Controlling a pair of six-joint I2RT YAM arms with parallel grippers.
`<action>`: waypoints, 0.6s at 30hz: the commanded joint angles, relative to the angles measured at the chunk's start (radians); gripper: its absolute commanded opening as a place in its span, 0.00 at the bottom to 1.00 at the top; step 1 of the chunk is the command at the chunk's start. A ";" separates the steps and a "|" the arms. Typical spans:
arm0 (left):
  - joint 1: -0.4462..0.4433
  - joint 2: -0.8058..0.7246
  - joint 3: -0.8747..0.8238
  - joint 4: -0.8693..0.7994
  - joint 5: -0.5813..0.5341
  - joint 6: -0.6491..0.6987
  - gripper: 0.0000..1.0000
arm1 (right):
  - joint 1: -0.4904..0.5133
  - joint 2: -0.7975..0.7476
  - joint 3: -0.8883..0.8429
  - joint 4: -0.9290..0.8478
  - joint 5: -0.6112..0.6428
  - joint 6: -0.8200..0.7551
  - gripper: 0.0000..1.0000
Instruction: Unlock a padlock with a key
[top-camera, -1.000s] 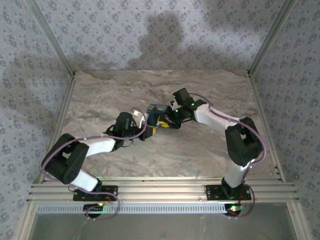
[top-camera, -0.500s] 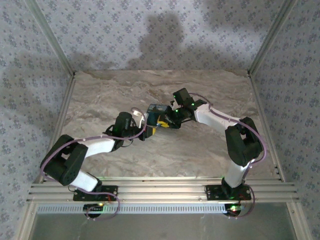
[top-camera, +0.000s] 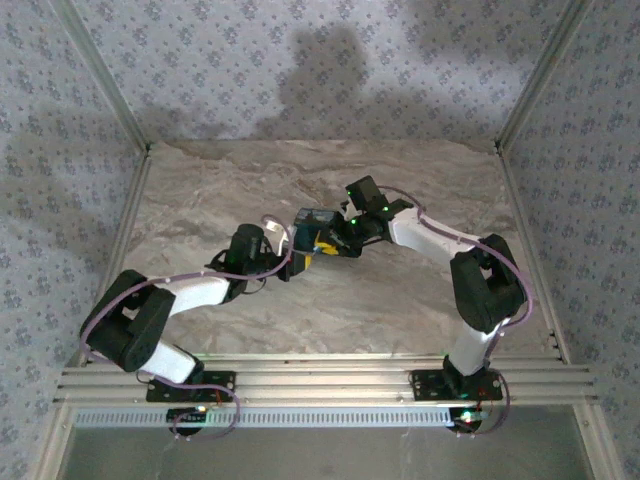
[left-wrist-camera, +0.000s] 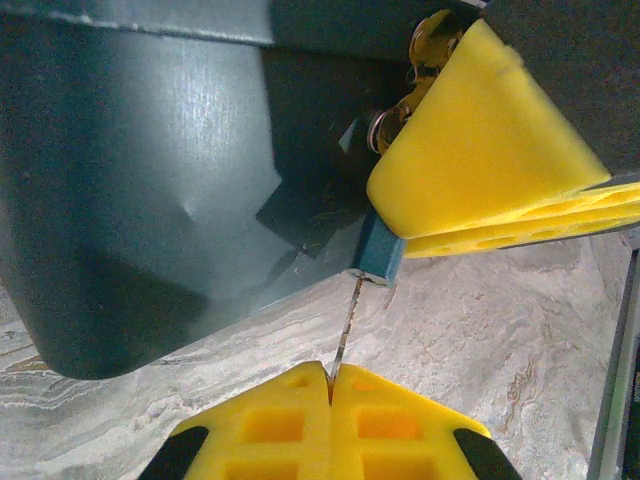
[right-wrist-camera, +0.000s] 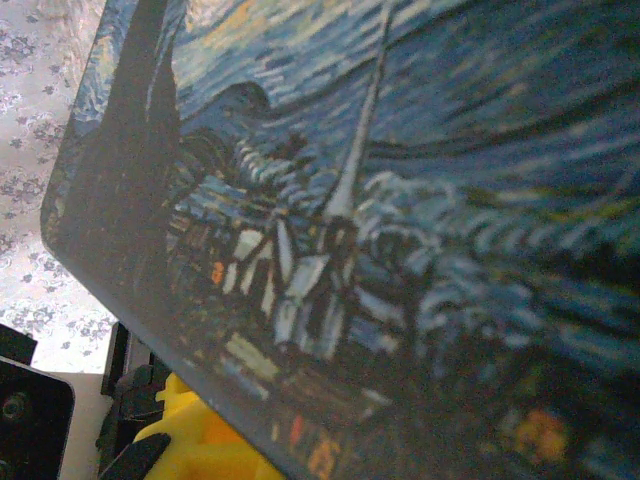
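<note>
The left gripper (left-wrist-camera: 330, 392) was pinched shut on the key (left-wrist-camera: 378, 258), whose metal blade lay just ahead of its fingertips against the blue end of the padlock (left-wrist-camera: 150, 180), clamped by the right gripper (top-camera: 337, 239); neither arm had visibly shifted, suggesting insertion remained unfinished

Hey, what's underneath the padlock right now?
Bare marble table lies beneath the padlock. At its lower edge sits the key, head pinched in the left gripper. The keyhole is hidden.
</note>
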 joint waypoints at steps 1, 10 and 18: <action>0.002 -0.041 0.000 0.061 0.015 -0.011 0.00 | 0.014 -0.019 0.006 -0.014 -0.018 -0.025 0.00; 0.016 -0.046 0.000 0.066 0.011 -0.017 0.00 | 0.016 -0.017 0.007 -0.022 -0.016 -0.033 0.00; 0.015 -0.011 0.006 0.080 0.021 -0.023 0.00 | 0.023 -0.015 0.016 -0.006 -0.020 -0.016 0.00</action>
